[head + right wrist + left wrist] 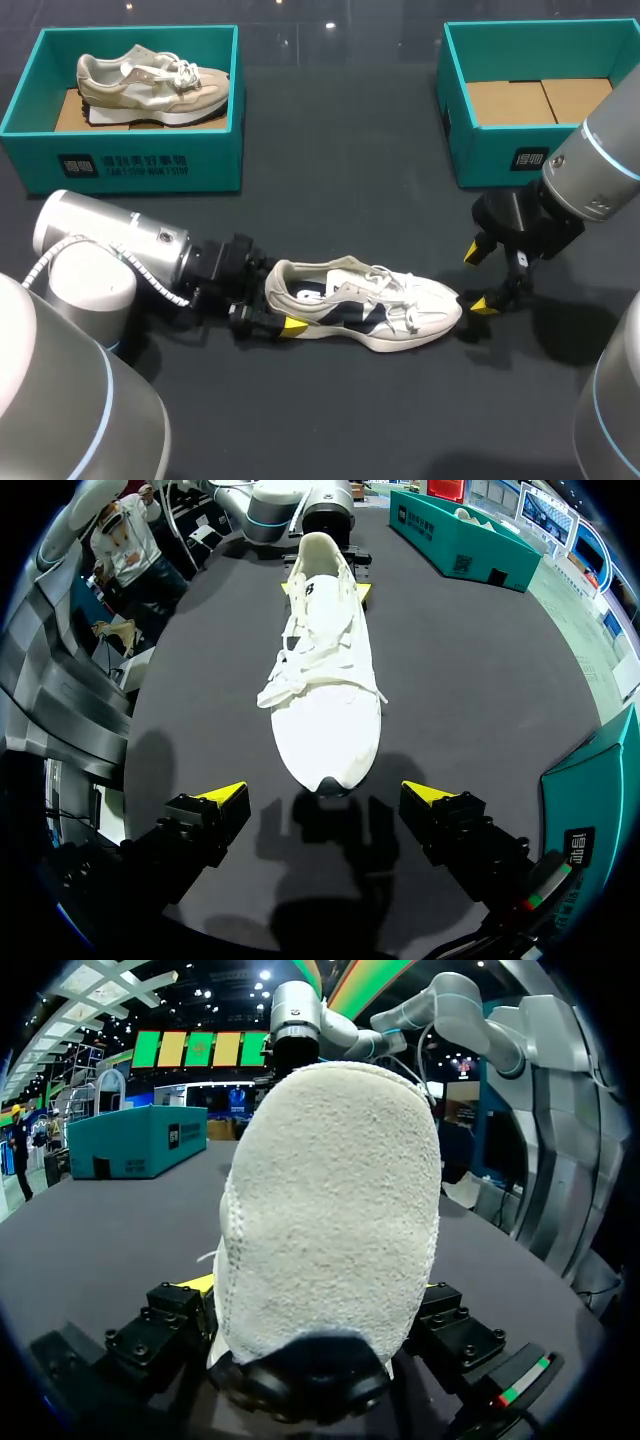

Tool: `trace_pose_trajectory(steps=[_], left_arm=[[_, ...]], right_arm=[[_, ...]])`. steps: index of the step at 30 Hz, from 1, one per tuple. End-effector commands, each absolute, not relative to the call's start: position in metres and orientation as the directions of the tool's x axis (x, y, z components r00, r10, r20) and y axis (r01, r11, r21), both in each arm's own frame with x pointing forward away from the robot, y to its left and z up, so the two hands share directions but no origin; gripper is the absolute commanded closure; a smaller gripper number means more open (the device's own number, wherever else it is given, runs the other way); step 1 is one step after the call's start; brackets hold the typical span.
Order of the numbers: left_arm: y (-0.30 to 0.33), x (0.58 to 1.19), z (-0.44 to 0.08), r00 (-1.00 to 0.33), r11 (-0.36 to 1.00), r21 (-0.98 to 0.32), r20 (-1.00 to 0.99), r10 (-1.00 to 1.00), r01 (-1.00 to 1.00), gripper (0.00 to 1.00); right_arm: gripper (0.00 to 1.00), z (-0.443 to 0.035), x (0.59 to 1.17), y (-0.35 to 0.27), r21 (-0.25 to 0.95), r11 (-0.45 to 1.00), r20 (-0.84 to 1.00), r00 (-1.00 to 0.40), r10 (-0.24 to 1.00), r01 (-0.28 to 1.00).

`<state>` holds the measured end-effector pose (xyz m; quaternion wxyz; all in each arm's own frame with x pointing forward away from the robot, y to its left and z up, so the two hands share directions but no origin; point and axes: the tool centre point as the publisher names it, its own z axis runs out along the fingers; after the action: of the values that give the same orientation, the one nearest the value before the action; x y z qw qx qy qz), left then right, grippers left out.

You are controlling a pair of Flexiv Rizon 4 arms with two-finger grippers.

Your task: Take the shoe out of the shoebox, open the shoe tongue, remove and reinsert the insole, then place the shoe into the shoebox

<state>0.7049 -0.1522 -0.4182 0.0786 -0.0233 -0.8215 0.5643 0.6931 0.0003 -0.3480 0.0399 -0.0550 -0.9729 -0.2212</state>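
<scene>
The left gripper [318, 1288] is clamping the heel [330, 1220] of the white shoe [370, 305]. Its two fingers are pressing in from either side, and the yellow tips are only just peeking out past the heel's rough pale fabric. In the left wrist view the heel is filling the space between the fingers and hiding most of what is ahead.

The right gripper [328, 796] is hanging with its jaws spread wide and nothing between them. The shoe's toe [325, 770] is sitting just ahead of the gap, and neither yellow tip is touching it. From this wrist the shoe is stretching straight away, with its loose laces [300, 665] spilling to one side over the upper. The left gripper's yellow tips are flanking the heel at the far end.

The shoe is lying upright on its sole on the dark table [340, 190], out of both boxes and roughly midway between the two arms. Its heel is pointing toward the left arm [110, 250] and its toe toward the right arm [600, 165]. The left arm is coming in low along the table, and the right arm is reaching down from the right edge.

At the back of the table the teal left box [140, 165] is holding a beige shoe [150, 85], which is resting on its sole. The teal right box [480, 150] is standing well apart from it, showing only its brown cardboard floor [540, 100]. Both boxes are sitting well behind the white shoe.
</scene>
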Motion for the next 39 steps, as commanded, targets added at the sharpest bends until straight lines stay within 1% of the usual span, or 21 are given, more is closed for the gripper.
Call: trace_pose_trajectory(steps=[1,9,11,16,19,20,22,27,28,29,31,33,34,35,39], left_arm=[[-0.153,0.705,-0.419,-0.986,0.363,-0.931,0.103,0.128,-0.050,1.00],[-0.153,0.705,-0.419,-0.986,0.363,-0.931,0.103,0.128,-0.050,1.00],[-0.153,0.705,-0.419,-0.986,0.363,-0.931,0.103,0.128,-0.050,1.00],[-0.153,0.705,-0.419,-0.986,0.363,-0.931,0.103,0.128,-0.050,1.00],[-0.153,0.705,-0.419,-0.986,0.363,-0.931,0.103,0.128,-0.050,1.00],[-0.153,0.705,-0.419,-0.986,0.363,-0.931,0.103,0.128,-0.050,1.00],[-0.153,0.705,-0.419,-0.986,0.363,-0.931,0.103,0.128,-0.050,1.00],[-0.153,0.705,-0.419,-0.986,0.363,-0.931,0.103,0.128,-0.050,1.00],[-0.153,0.705,-0.419,-0.986,0.363,-0.931,0.103,0.128,-0.050,1.00],[-0.153,0.705,-0.419,-0.986,0.363,-0.931,0.103,0.128,-0.050,1.00],[-0.153,0.705,-0.419,-0.986,0.363,-0.931,0.103,0.128,-0.050,1.00],[-0.153,0.705,-0.419,-0.986,0.363,-0.931,0.103,0.128,-0.050,1.00],[-0.153,0.705,-0.419,-0.986,0.363,-0.931,0.103,0.128,-0.050,1.00],[-0.153,0.705,-0.419,-0.986,0.363,-0.931,0.103,0.128,-0.050,1.00],[-0.153,0.705,-0.419,-0.986,0.363,-0.931,0.103,0.128,-0.050,1.00]], right_arm=[[0.00,-0.348,0.691,0.000,0.425,0.897,0.099,-0.991,0.091,0.124],[0.00,-0.348,0.691,0.000,0.425,0.897,0.099,-0.991,0.091,0.124],[0.00,-0.338,0.696,0.011,0.418,0.894,0.098,-0.986,0.133,0.162],[0.00,-0.312,0.691,0.036,0.338,0.890,0.122,-0.952,0.281,0.306],[0.00,-0.296,0.687,0.050,0.266,0.863,0.149,-0.903,0.402,0.429],[0.00,-0.291,0.686,0.055,0.226,0.836,0.159,-0.866,0.475,0.500],[0.00,-0.283,0.686,0.066,0.107,0.767,0.146,-0.773,0.618,0.633],[0.00,-0.261,0.686,0.090,0.064,0.660,0.082,-0.663,0.744,0.748],[0.00,-0.256,0.684,0.093,0.063,0.625,0.064,-0.629,0.775,0.778],[0.00,-0.250,0.683,0.094,0.032,0.586,0.044,-0.587,0.809,0.810],[0.00,-0.237,0.681,0.099,0.015,0.517,0.016,-0.517,0.856,0.856],[0.00,-0.224,0.678,0.108,-0.041,0.426,-0.049,-0.427,0.903,0.904],[0.00,-0.220,0.676,0.116,-0.129,0.341,-0.126,-0.356,0.926,0.931],[0.00,-0.218,0.674,0.125,-0.221,0.224,-0.235,-0.274,0.933,0.949],[0.00,-0.218,0.674,0.125,-0.221,0.224,-0.235,-0.274,0.933,0.949]])
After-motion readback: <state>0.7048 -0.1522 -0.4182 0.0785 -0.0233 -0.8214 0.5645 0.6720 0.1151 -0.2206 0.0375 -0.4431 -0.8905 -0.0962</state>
